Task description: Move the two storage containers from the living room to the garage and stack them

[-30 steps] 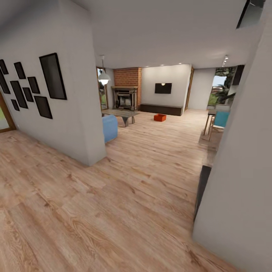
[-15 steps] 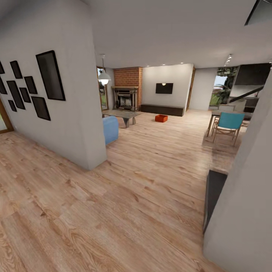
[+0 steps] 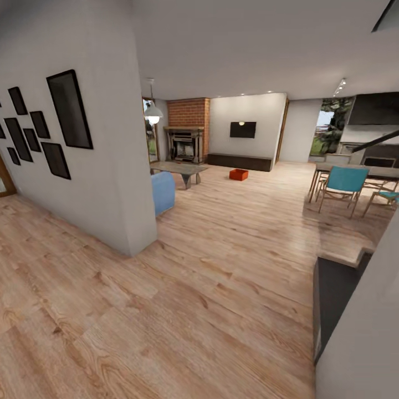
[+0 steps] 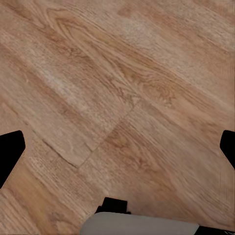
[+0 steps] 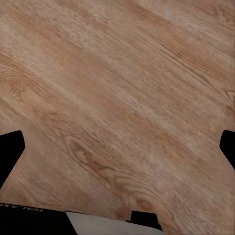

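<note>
An orange-red storage container (image 3: 239, 174) sits on the light wood plank floor (image 3: 210, 277) at the far end of the living room, just in front of the low dark cabinet (image 3: 239, 161) under the wall television (image 3: 243, 129) and to the right of the brick fireplace (image 3: 187, 136). A blue sofa (image 3: 163, 191) pokes out from behind the near wall with black picture frames (image 3: 69, 110), and a blue chair (image 3: 342, 184) stands off to the right. The left gripper (image 4: 117, 147) and right gripper (image 5: 117, 147) both hang above bare planks with fingers spread wide and nothing between them.
</note>
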You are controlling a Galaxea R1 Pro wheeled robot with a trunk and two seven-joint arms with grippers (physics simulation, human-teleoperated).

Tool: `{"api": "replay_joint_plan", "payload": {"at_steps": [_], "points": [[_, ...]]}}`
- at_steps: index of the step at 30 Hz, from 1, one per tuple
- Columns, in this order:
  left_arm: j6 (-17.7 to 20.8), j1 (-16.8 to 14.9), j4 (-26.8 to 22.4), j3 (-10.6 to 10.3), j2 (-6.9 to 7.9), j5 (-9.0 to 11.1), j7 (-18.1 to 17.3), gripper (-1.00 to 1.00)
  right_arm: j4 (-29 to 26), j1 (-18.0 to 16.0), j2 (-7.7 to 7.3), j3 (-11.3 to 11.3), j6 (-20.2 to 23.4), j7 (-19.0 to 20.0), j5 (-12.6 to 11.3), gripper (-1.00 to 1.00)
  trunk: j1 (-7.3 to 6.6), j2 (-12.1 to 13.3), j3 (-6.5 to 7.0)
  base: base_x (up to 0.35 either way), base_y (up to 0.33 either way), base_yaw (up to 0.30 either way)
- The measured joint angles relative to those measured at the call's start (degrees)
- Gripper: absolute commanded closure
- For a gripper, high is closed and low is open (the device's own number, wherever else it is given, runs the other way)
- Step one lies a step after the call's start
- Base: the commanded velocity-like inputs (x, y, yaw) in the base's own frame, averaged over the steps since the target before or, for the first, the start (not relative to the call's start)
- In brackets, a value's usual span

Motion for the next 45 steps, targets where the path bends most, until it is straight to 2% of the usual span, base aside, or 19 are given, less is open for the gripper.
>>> {"api": "replay_joint_plan", "payload": {"at_steps": [16, 40, 45], "points": [[0.01, 0.0, 0.0, 0.0, 0.0, 0.0, -0.01, -1.0, -0.02, 0.01, 0.0, 0.0, 0.0, 0.0, 0.0, -1.0, 0.0, 0.0, 0.0, 0.325, 0.005, -0.018], [0.0, -0.01, 0.0, -0.01, 0.0, 0.0, 0.0, -1.0, -0.02, 0.01, 0.0, 0.0, 0.0, 0.0, -0.01, -1.0, 0.0, 0.0, 0.0, 0.325, 0.002, -0.257], [0.0, 0.0, 0.0, -0.01, 0.0, 0.0, 0.0, -1.0, -0.02, 0.0, 0.0, 0.0, 0.0, 0.0, 0.0, -1.0, 0.0, 0.0, 0.0, 0.325, 0.073, -0.114]]}}
